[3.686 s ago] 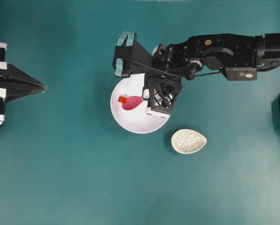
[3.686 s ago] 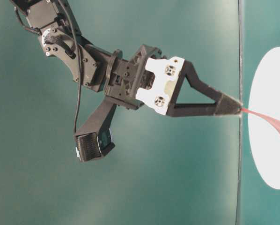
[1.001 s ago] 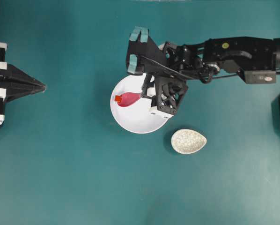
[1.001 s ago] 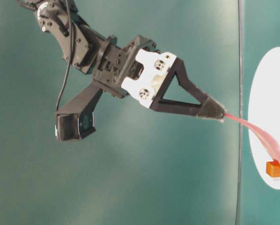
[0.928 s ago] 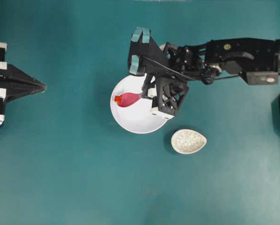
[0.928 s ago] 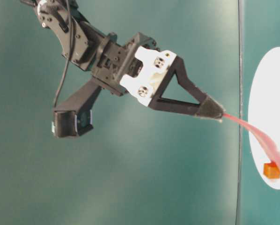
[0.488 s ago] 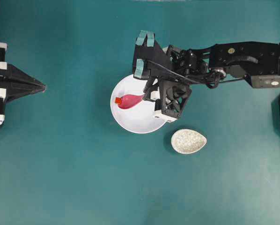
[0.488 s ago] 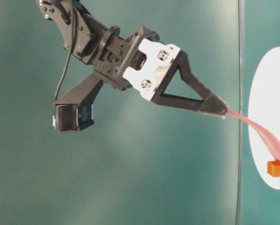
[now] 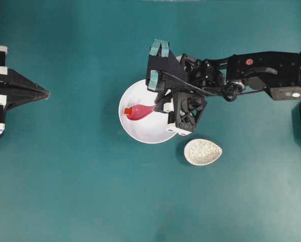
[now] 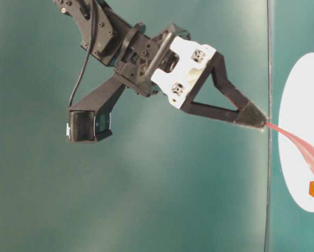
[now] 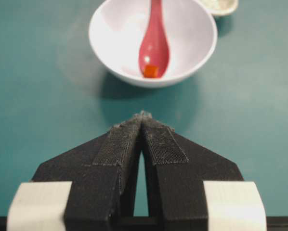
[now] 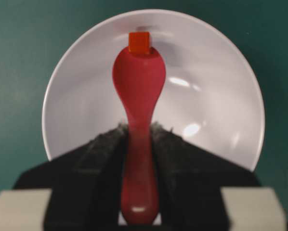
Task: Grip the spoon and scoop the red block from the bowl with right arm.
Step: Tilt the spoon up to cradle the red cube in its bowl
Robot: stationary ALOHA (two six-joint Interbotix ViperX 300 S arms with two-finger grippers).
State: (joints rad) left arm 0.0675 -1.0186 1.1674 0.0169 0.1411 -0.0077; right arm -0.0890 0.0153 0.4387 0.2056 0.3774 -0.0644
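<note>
My right gripper (image 12: 138, 132) has its 2 fingers clamped on the handle of the spoon (image 12: 138, 82), pinching it from both sides so the handle runs straight back between the pads toward 6 o'clock in my wrist view. I hold it partway along the handle, I judge, to keep my fingers outside the bowl (image 12: 216, 96) while the scoop reaches down into it.

The scoop points away from me toward 12 o'clock, its tip touching the red block (image 12: 139, 41), which sits on the bowl's floor against the far wall at 12 o'clock. The block is at the lip of the scoop, not yet inside it. From the side view the spoon slants downward from my fingertips into the bowl, a tilt that suits sliding the lip under the cube; the curved wall behind it should act as a backstop.

In the overhead view, my arm comes in from 3 o'clock and the block lies at about 9 o'clock inside the bowl. The speckled spoon rest (image 9: 203, 152) lies on the table just off the bowl's rim at about 4 o'clock, apart from the work.

My left gripper (image 11: 142, 118) sits well apart at 9 o'clock, fingers pressed together, holding nothing, aimed at the bowl.
</note>
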